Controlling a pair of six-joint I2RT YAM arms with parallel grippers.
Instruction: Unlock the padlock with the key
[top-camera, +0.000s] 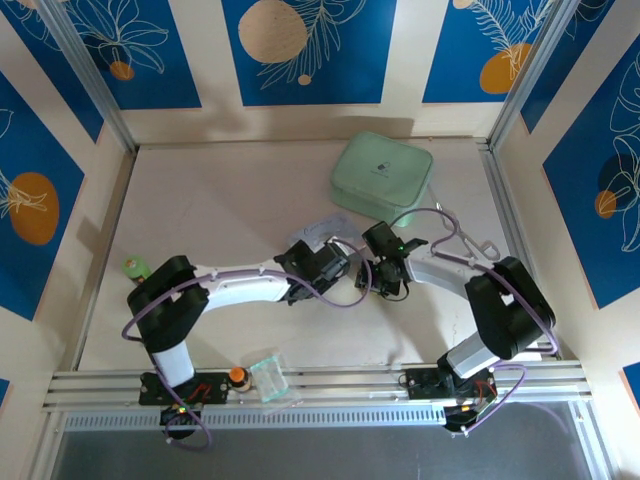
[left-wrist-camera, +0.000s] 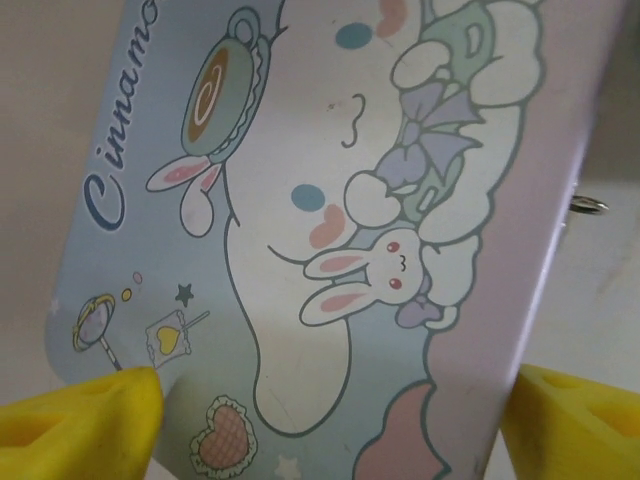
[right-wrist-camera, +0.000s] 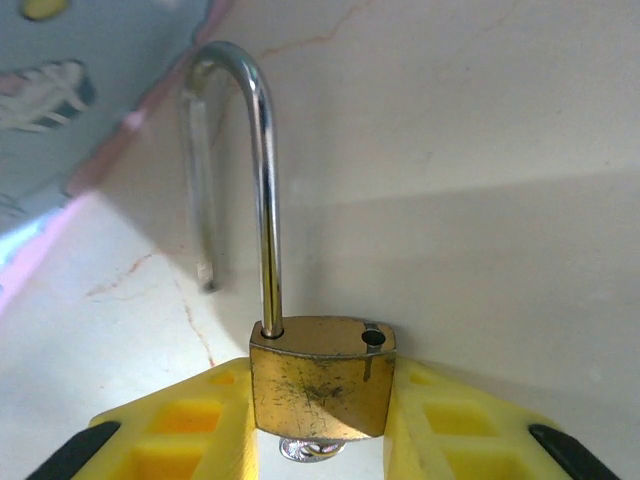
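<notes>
Right pincer (right-wrist-camera: 320, 402) clamps the padlock (right-wrist-camera: 318, 372) by its brass body, shackle running straight ahead, one leg clear of its hole. The likely key (right-wrist-camera: 310, 451) pokes out behind, wristward. Left pincer (left-wrist-camera: 330, 425) hangs spread over a cartoon tin (left-wrist-camera: 330, 200).

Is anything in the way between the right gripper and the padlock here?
Nothing visible is. The right gripper holds the padlock by its brass body, directly between its yellow fingers; the shackle stands clear above them.

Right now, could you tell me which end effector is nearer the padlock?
Right: the right end effector clamps the padlock; the left end effector is apart, open, facing the cartoon tin.
</notes>
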